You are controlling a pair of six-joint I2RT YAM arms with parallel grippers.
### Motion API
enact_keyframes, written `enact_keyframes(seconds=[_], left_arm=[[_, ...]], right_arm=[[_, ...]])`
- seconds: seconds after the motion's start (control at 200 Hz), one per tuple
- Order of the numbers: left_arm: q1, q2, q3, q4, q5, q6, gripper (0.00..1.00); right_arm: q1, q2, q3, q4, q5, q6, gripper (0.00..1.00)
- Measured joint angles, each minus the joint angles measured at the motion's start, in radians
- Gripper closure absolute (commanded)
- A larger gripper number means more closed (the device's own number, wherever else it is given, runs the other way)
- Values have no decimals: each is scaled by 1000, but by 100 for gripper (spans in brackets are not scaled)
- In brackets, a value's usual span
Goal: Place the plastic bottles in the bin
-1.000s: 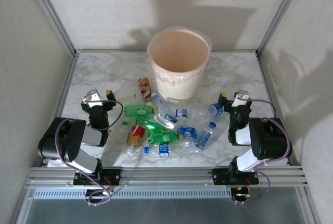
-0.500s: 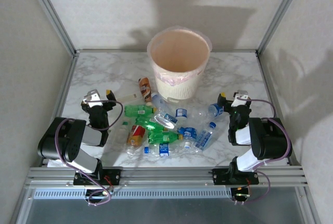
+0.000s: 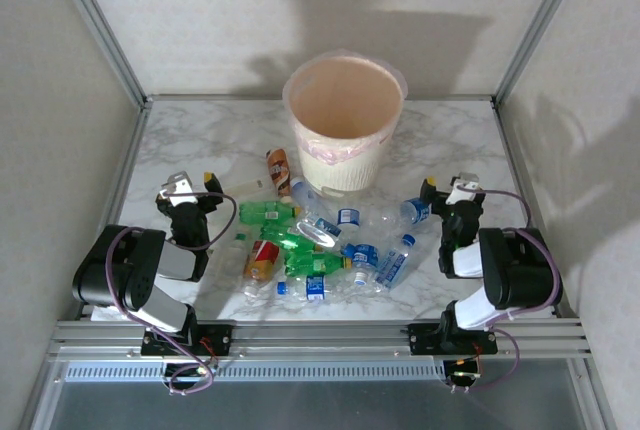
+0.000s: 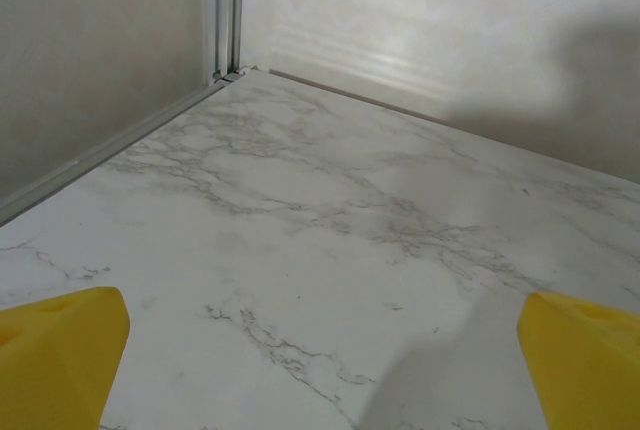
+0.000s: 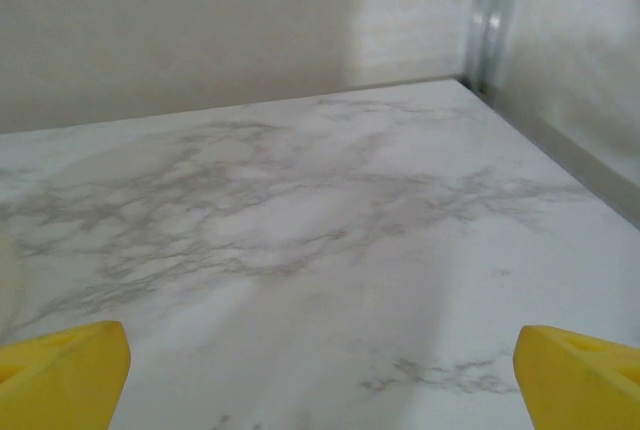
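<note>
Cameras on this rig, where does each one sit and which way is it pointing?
Top external: above and behind the arms, looking down at the marble table, the plastic bottles and the bin; both arms, left pincer and right pincer show.
Left wrist: low over the table, facing its far left corner; its yellow fingertips wide apart.
Right wrist: low, facing the far right corner; yellow fingertips wide apart.
Shared: both wrist views show marble tabletop and the back wall.
</note>
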Motion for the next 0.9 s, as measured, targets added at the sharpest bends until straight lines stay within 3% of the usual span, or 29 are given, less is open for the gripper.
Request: enact_keyframes(seconds=[0.06,0.15,0.21,0.3,0.411,0.516,0.671,0.901], left_arm=[[-4,-38,36,-102,-22,0,0],[-12,-120,208,-369,-84,-37,0],[-13,-176,369,-556,-122,-113,2],[-19,-261,551,-764,-133,-258,8],[-81,-334,678,-945,-131,-378,12],[-216,-336,763,-1085,-104,-420,13],[-356,-337,822,-1221,-32,-424,14],[-368,-339,884,-1321,127,-394,16]], right_arm=[[0,-98,98,-220,92,64,1],[-3,-220,381,-619,211,214,1],[-8,-282,516,-767,248,316,1],[-34,-361,587,-974,245,437,2],[-37,-301,705,-1294,234,540,1],[-4,-180,834,-1563,184,589,1],[13,-74,967,-1787,52,621,1],[80,-37,950,-1855,-95,771,4]])
